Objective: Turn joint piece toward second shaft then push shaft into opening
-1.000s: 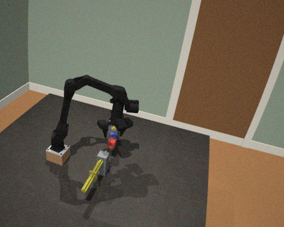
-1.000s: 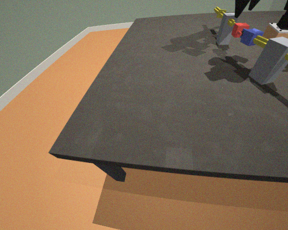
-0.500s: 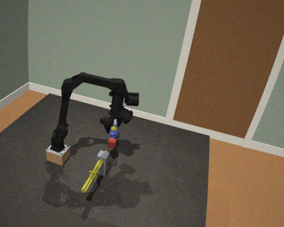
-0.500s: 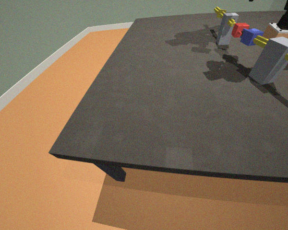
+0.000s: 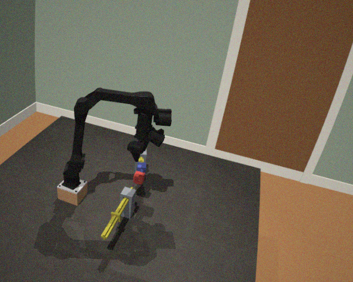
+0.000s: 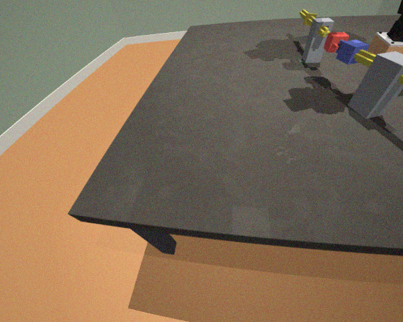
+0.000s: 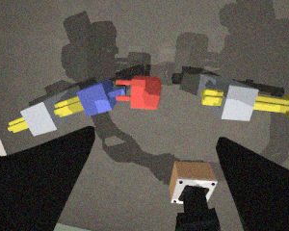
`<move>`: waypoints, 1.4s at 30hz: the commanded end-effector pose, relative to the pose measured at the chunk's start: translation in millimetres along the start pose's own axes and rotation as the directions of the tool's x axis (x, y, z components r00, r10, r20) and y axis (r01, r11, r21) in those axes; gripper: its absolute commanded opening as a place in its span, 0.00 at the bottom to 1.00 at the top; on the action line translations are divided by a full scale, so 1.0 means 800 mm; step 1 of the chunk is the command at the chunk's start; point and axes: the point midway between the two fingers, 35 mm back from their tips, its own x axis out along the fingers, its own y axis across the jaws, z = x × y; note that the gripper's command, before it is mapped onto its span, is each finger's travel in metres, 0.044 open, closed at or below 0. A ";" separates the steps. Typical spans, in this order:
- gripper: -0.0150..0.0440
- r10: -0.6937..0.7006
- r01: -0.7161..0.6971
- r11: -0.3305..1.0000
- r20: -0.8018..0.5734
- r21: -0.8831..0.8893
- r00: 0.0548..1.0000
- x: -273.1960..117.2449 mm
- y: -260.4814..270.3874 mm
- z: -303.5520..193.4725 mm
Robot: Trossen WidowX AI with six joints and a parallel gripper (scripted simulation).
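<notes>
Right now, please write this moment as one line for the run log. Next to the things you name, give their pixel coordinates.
end effector [image 7: 156, 138]: open, holding nothing | red joint piece [image 5: 138, 177] [image 6: 336, 42] [image 7: 145, 92]: released | sliding shaft [image 5: 111, 222] [image 7: 275, 104]: outside joint piece
</notes>
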 end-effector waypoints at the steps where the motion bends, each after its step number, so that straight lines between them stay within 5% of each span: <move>1: 1.00 0.005 -0.005 1.000 -0.005 0.024 1.000 0.002 -0.002 0.000; 19: 1.00 0.185 -0.109 0.811 -0.074 0.575 0.980 0.036 -0.046 0.006; 42: 1.00 0.437 -0.051 0.182 -0.034 0.982 0.899 0.069 -0.100 0.005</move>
